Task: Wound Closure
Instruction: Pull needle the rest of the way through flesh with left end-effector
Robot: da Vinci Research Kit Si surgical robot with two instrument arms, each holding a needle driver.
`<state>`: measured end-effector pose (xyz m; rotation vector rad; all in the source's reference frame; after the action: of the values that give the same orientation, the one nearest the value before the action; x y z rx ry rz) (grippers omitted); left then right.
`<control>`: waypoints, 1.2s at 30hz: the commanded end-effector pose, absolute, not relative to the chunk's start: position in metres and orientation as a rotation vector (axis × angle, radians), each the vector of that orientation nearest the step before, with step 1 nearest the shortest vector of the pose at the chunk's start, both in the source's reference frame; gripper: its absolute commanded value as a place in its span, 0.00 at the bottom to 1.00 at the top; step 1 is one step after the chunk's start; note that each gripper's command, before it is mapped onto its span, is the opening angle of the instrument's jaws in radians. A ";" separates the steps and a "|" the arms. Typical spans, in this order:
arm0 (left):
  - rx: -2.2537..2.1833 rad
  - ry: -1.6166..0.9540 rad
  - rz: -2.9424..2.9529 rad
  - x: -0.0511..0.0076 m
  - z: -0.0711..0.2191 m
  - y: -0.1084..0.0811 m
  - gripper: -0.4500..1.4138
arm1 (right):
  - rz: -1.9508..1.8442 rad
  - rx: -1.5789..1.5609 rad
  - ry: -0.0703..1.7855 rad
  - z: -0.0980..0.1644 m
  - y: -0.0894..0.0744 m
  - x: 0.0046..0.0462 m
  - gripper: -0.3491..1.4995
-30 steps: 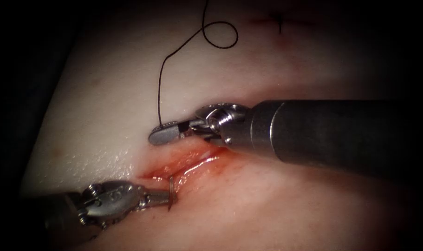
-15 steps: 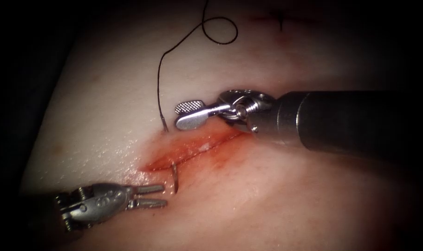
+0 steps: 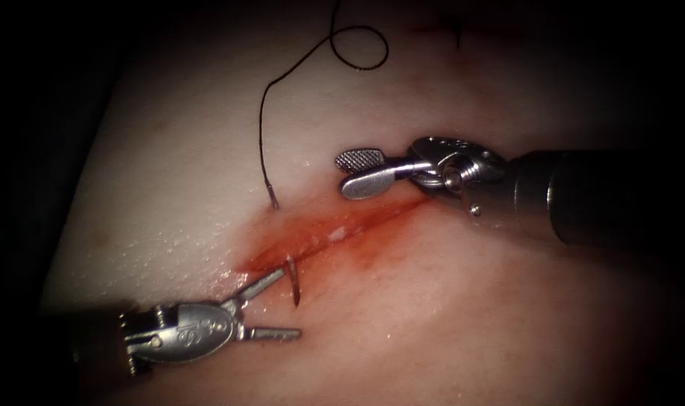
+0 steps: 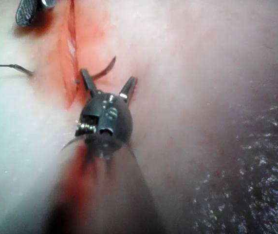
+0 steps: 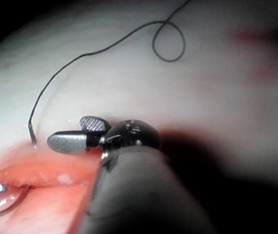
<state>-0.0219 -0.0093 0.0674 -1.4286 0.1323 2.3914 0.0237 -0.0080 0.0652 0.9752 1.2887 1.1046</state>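
Observation:
The curved needle [image 3: 292, 284] sits in the tissue [image 3: 169, 173]. Its tip sticks out on the near side of the cut [image 3: 334, 233], and its tail goes in on the far side where the dark thread [image 3: 261, 135] ends. My left tool [image 3: 291, 302] stands open with one jaw on either side of the exposed tip, holding nothing. In the left wrist view the open left tool [image 4: 108, 75] lies just short of the needle [image 4: 105, 67]. My right tool [image 3: 344, 173] hovers open above the cut's right half, empty. The right wrist view shows the right tool [image 5: 66, 130] beside the thread's entry [image 5: 31, 131].
The thread runs up from the tissue into a small loop [image 3: 361, 49] at the far side. A short earlier stitch mark [image 3: 455, 34] lies beyond it. Red fluid [image 3: 282, 248] wets the cut's edges. The right tool's thick shaft [image 3: 605, 195] spans the right side.
The right tool let go of the needle's tail and drew back to the right, open. The left tool released the tip, backed off, then came forward with wider jaws around it.

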 end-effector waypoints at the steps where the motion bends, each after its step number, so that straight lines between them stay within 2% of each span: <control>1: -1.429 0.139 2.396 -0.0226 0.068 -0.009 0.49 | 1.103 0.975 1.295 0.066 -0.008 0.0246 0.85; 15: -1.423 0.190 2.359 -0.0234 0.070 -0.007 0.42 | 1.115 0.946 1.319 0.066 -0.009 0.0249 0.84; 16: -1.423 0.192 2.359 -0.0235 0.070 -0.007 0.40 | 1.111 0.940 1.321 0.066 -0.009 0.0249 0.84; 18: -1.420 0.192 2.354 -0.0237 0.071 -0.006 0.25 | 1.122 0.912 1.325 0.065 -0.009 0.0248 0.82; 21: -1.417 0.176 2.336 -0.0235 0.071 -0.006 0.10 | 1.095 0.845 1.344 0.065 -0.009 0.0246 0.79; 22: -1.418 0.170 2.332 -0.0233 0.071 -0.006 0.00 | 1.075 0.799 1.353 0.065 -0.009 0.0244 0.76; 29: -1.426 -0.002 2.195 -0.0233 0.071 -0.007 0.00 | 0.962 0.610 1.392 0.064 -0.006 0.0234 0.58; 30: -1.430 -0.037 2.172 -0.0234 0.071 -0.007 0.00 | 0.924 0.621 1.406 0.064 -0.006 0.0233 0.57; 33: -1.448 -0.174 2.064 -0.0239 0.070 -0.007 0.00 | 0.901 0.616 1.415 0.063 -0.005 0.0234 0.64; 36: -1.444 -0.297 1.968 -0.0244 0.069 -0.008 0.00 | 0.873 0.645 1.428 0.063 -0.006 0.0236 0.61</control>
<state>-0.0240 -0.0075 0.0681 -1.4418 -0.3302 1.9387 0.0227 -0.0057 0.0629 0.6424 1.4261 0.8720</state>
